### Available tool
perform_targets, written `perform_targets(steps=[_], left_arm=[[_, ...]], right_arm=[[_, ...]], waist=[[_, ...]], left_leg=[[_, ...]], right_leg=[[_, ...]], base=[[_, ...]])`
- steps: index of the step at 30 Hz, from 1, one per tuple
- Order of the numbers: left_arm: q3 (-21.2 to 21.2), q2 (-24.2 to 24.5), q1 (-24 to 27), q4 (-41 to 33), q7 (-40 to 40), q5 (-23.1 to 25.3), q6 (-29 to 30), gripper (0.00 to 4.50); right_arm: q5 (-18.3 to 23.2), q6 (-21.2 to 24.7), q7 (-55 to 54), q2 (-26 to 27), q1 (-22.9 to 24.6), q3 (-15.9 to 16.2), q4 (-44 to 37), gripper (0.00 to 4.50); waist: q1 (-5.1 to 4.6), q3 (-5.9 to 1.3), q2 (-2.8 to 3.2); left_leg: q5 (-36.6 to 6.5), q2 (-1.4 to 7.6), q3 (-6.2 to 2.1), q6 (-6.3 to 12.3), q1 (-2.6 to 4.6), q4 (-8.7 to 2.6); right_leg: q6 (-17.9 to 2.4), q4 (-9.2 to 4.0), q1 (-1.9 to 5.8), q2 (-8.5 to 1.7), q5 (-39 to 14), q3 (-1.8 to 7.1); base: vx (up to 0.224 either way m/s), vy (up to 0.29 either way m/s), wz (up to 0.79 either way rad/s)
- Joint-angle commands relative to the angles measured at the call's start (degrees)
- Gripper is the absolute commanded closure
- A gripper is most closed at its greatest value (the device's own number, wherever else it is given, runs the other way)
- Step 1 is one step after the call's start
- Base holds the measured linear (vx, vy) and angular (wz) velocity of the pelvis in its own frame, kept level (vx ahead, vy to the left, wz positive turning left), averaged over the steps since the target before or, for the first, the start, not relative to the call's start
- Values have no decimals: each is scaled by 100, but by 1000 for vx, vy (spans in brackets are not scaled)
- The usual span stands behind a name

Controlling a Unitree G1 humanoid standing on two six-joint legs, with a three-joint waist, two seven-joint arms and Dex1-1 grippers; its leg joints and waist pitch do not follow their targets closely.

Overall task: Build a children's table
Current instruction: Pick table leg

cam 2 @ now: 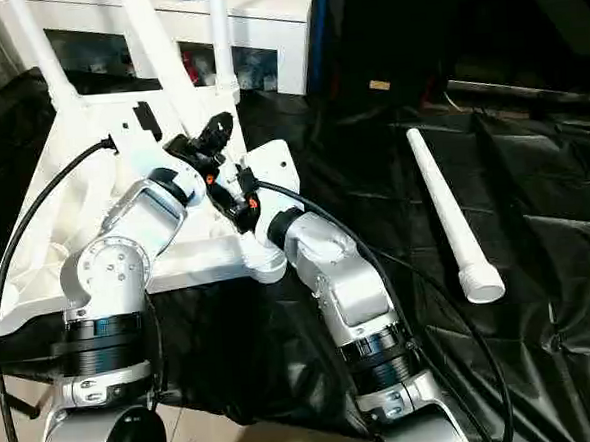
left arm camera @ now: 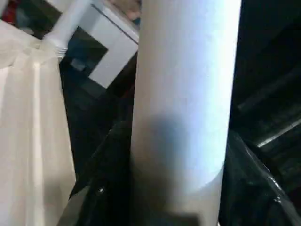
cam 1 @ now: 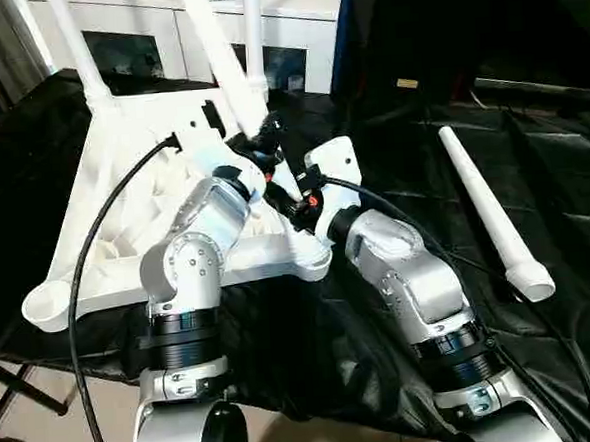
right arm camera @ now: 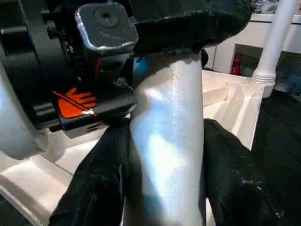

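Currently: table top (cam 1: 125,226) upside down on black sheet (cam 1: 533,176), two legs upright in far sockets | slanted leg (cam 1: 220,60) clamped by both left gripper (cam 1: 260,143) and right gripper (cam 1: 295,196) above near corner | spare leg (cam 1: 490,214) lying well apart at right
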Motion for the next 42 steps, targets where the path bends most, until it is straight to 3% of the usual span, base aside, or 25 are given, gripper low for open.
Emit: perform_targets(steps=[1, 5, 6, 7, 8, 12, 13, 15, 20, 23, 24, 35, 36, 39, 42], left_arm=[[-225, 13, -61, -136, -355, -237, 119, 255], [-410, 443, -53, -211, -1116, -367, 354, 262], [-441, 627, -48, -234, -1425, -457, 458, 262], [-463, 795, -47, -247, -1714, -539, 539, 262], [-463, 795, -47, -247, -1714, -539, 539, 262], [-550, 1343, -58, -232, -2805, -887, 860, 262], [-553, 1354, -58, -231, -2831, -894, 865, 262], [-526, 1579, -101, -216, -3647, -1324, 1074, 262], [-707, 1808, -82, -399, -4531, -1692, 1241, 262], [-764, 1835, -80, -438, -4647, -1736, 1266, 262], [-827, 1855, -107, -412, -4747, -1734, 1263, 262], [-769, 1901, -145, -271, -4799, -1662, 1128, 262], [-727, 1847, -195, -178, -4523, -1453, 942, 206], [-632, 1778, -273, -98, -4212, -1404, 947, 190], [-744, 1650, -172, -297, -3481, -880, 711, 151]], right_arm=[[241, 48, 142, -67, -162, -204, 13, 194], [543, 511, 960, -614, -273, -251, -40, 154], [708, 788, 1299, -834, -319, -293, -59, 153], [818, 941, 1583, -1028, -357, -324, -61, 153], [818, 941, 1583, -1028, -357, -324, -61, 153], [1368, 1542, 2592, -1605, -450, -397, -161, 153], [1381, 1554, 2613, -1616, -451, -398, -165, 153], [1750, 1774, 3250, -1884, -428, -329, -349, 153], [1930, 1873, 3823, -2118, -352, -122, -543, 153], [1953, 1908, 3927, -2156, -330, -73, -587, 153], [1988, 1998, 4034, -2210, -317, -5, -616, 181], [1939, 2086, 4004, -2217, -252, 131, -633, 250], [1903, 2032, 3866, -2142, -268, 103, -588, 252], [1862, 1991, 3676, -2039, -285, 58, -527, 255], [1706, 1722, 3054, -1678, -264, -67, -516, 259]], waist=[[-34, -433, 26], [-18, -433, 28], [-22, -437, 27], [-29, -438, -15], [-3, -453, 7], [2, -454, -12], [-3, -446, -15], [13, -453, -29], [13, -448, -17], [20, -446, -24], [22, -439, -26], [31, -448, -41], [24, -449, -47], [28, -455, -24], [28, -464, -34]], left_leg=[[-1167, 111, -44, -231, 83, -404], [-1089, 107, -41, -178, 79, -392], [-1031, 115, -36, -182, 66, -391], [-1033, 97, -26, -148, 73, -386], [-943, 107, -30, -112, 79, -378], [-833, 111, -25, -50, 79, -365], [-844, 104, -20, -39, 76, -364], [-809, 107, -12, -14, 84, -357], [-808, 120, -9, -28, 78, -357], [-871, 129, -15, -63, 87, -361], [-898, 124, -12, -70, 84, -362], [-842, 121, -19, -111, 80, -358], [-838, 118, -18, -112, 76, -358], [-834, 119, -14, -147, 87, -351], [-856, 133, -35, -202, 78, -362]], right_leg=[[-506, -445, 293, -425, -978, 301], [-558, -422, 309, -405, -868, 297], [-627, -418, 311, -422, -783, 303], [-644, -427, 324, -414, -824, 294], [-653, -403, 333, -420, -814, 300], [-778, -392, 338, -428, -826, 289], [-787, -403, 337, -421, -852, 289], [-838, -402, 342, -438, -946, 288], [-948, -392, 322, -437, -914, 285], [-909, -401, 324, -441, -1066, 285], [-894, -414, 322, -444, -1138, 285], [-795, -418, 318, -440, -1273, 282], [-796, -419, 321, -436, -1259, 281], [-822, -410, 304, -433, -1186, 283], [-781, -404, 333, -454, -1144, 280]], base=[[0, 0, 0], [0, 0, 0], [0, 0, 0], [0, 0, 0], [0, 0, 0], [0, 0, 0], [0, 0, 0], [0, 0, 0], [0, 0, 0], [0, 0, 0], [0, 0, 0], [0, 0, 0], [0, 0, 0], [0, 0, 0], [0, 0, 0]])
